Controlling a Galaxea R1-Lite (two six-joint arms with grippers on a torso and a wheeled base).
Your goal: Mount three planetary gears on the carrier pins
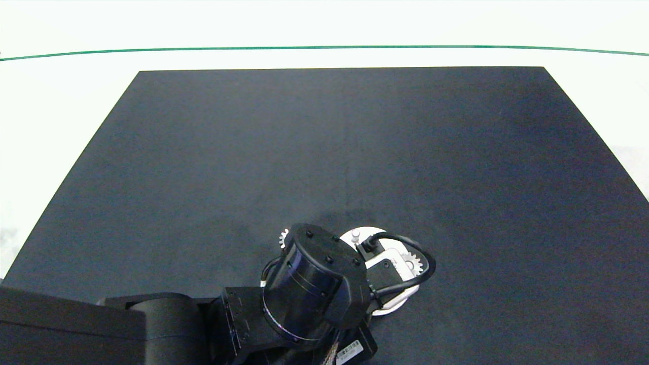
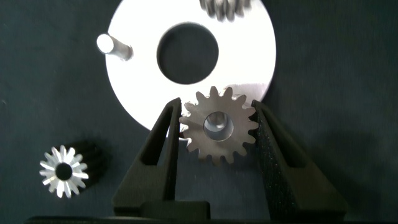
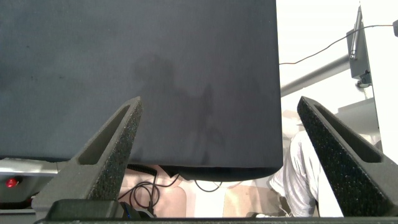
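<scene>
Hanging over the black mat (image 1: 324,152), the left gripper (image 2: 217,127) clasped one planetary gear (image 2: 219,132) between its fingers (image 2: 163,143), right above the white disc's (image 2: 130,81) rim. A second gear (image 2: 63,171) lay on the mat beside the disc; a third (image 2: 224,7) sat at the disc's far side. One carrier pin (image 2: 113,46) stood bare. The right gripper (image 3: 217,158) gaped wide and empty, off the table.
</scene>
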